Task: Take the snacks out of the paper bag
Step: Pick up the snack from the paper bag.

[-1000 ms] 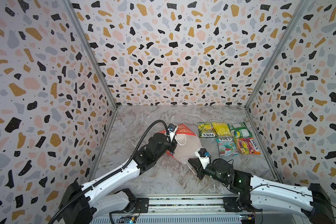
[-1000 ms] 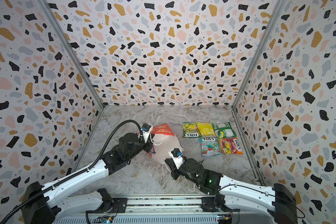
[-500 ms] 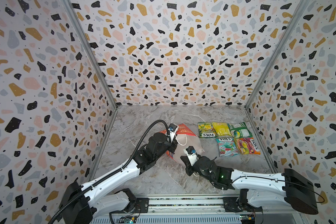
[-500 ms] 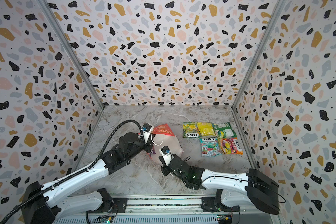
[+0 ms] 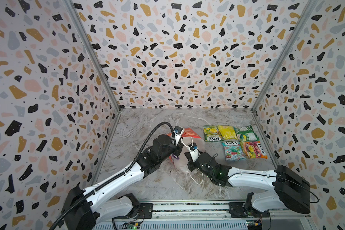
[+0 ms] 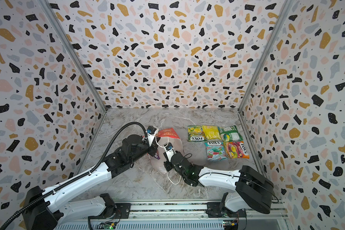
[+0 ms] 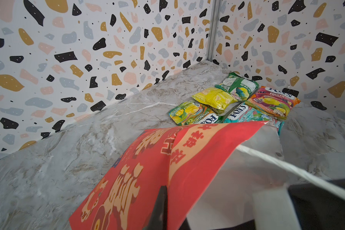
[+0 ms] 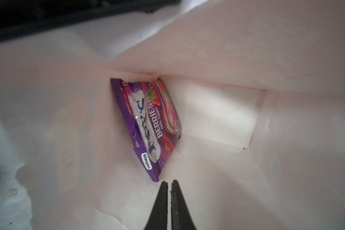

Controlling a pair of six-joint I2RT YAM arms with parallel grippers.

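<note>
The red paper bag (image 5: 190, 133) (image 6: 168, 133) lies tilted on the marble floor, its white mouth facing my arms. My left gripper (image 7: 165, 190) is shut on the bag's red edge (image 7: 147, 169) and holds the mouth up. My right gripper (image 8: 169, 182) is inside the bag, shut with nothing between its fingers. Its tips stop just short of a purple FOX'S berries packet (image 8: 149, 127) that leans against the white inner wall. Several more snacks lie outside to the right: green (image 5: 210, 133), yellow (image 5: 226, 131), green (image 5: 245, 133), teal mint (image 5: 232, 150) and orange (image 5: 252, 149).
Terrazzo-patterned walls close in the back (image 5: 177, 59) and both sides of the floor. A white cord handle (image 5: 197, 179) of the bag trails on the floor by my right arm (image 5: 247, 177). The packets lie close to the right wall.
My right arm moved a little to the left and pushed its shut gripper into the bag's mouth. The left arm held still, but the bag shifted a little.
</note>
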